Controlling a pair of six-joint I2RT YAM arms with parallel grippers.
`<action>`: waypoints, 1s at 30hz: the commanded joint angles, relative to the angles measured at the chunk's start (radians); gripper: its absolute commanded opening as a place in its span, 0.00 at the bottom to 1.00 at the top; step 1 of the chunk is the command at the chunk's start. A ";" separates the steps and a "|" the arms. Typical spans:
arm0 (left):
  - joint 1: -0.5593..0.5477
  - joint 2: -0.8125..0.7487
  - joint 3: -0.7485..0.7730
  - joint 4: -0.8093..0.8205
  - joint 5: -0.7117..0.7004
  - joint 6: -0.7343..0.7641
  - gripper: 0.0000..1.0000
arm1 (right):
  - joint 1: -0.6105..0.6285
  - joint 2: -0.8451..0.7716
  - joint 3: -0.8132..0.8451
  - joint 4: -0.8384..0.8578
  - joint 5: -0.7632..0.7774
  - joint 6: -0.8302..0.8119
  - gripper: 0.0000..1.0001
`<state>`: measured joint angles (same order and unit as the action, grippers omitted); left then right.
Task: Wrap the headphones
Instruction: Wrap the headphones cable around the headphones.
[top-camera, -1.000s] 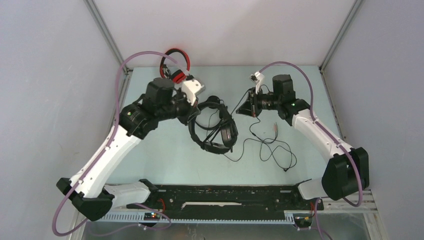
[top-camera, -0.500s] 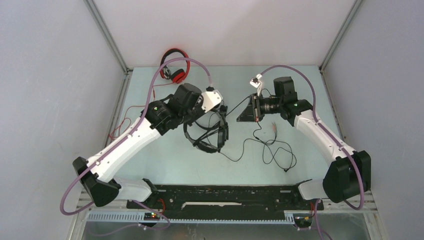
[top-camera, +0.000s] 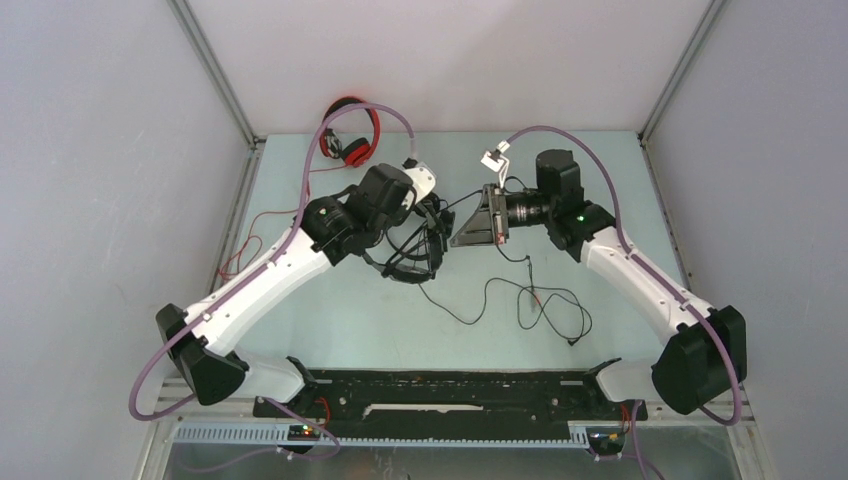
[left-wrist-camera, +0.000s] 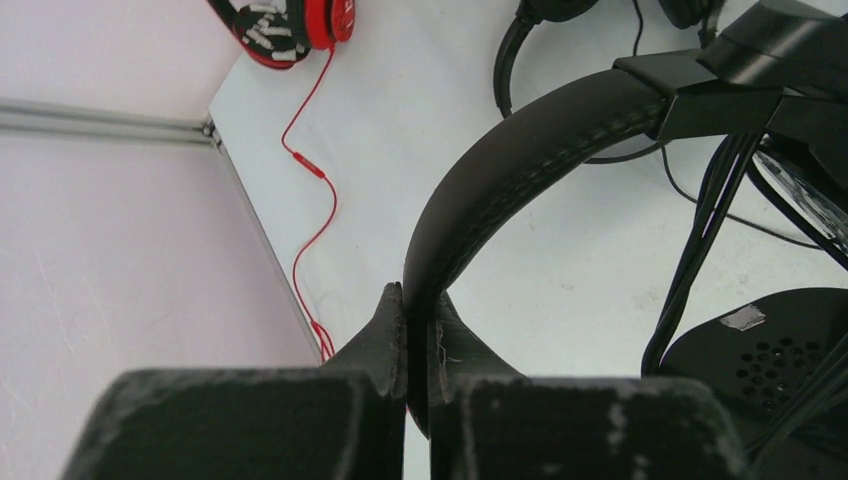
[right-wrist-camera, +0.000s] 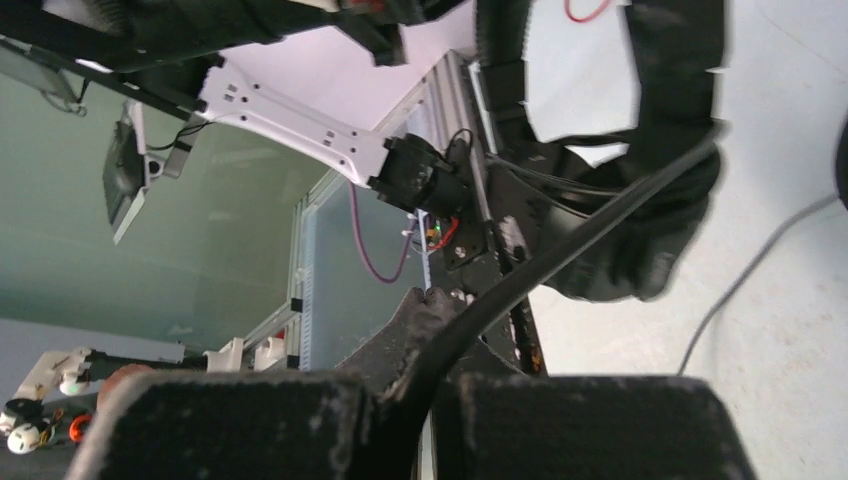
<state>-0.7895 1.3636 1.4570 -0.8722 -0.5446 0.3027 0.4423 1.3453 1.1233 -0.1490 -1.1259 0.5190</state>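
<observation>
Top external: the left claw carries a black headset, apparently lifted over the middle of the worktop. The right claw meets it from the right. The headset's thin black cable trails off in slack loops across the pale green surface. A red headset lies at the far left corner, well apart. Left wrist: the left claw's fingers are clamped together on the padded headband, a matte, stitched, leather-like arc. A perforated ear cup hangs at lower right, and the red cable runs near the worktop edge. A second black headset lies beyond, partly cut off. Right wrist: the right claw is nipped together on the black cable, which runs taut toward the blurred ear cups. Judgement: the headset is light with a springy band, so the band is the sound hold. The cable is limp, smooth and prone to slip, and may strain at its ear-cup joint; grip it firmly and wind under modest tension.
</observation>
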 joint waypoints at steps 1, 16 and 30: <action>0.019 0.005 0.076 -0.043 -0.135 -0.120 0.00 | 0.055 0.007 0.061 0.252 -0.032 0.128 0.01; 0.083 0.077 0.228 -0.099 -0.264 -0.504 0.00 | 0.147 0.078 0.059 0.399 0.043 0.222 0.10; 0.108 0.013 0.163 0.094 -0.341 -0.668 0.00 | 0.201 0.162 0.060 0.398 0.104 0.232 0.14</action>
<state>-0.6971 1.4471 1.6196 -0.9207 -0.8322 -0.2405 0.6407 1.4918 1.1366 0.2104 -1.0492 0.7498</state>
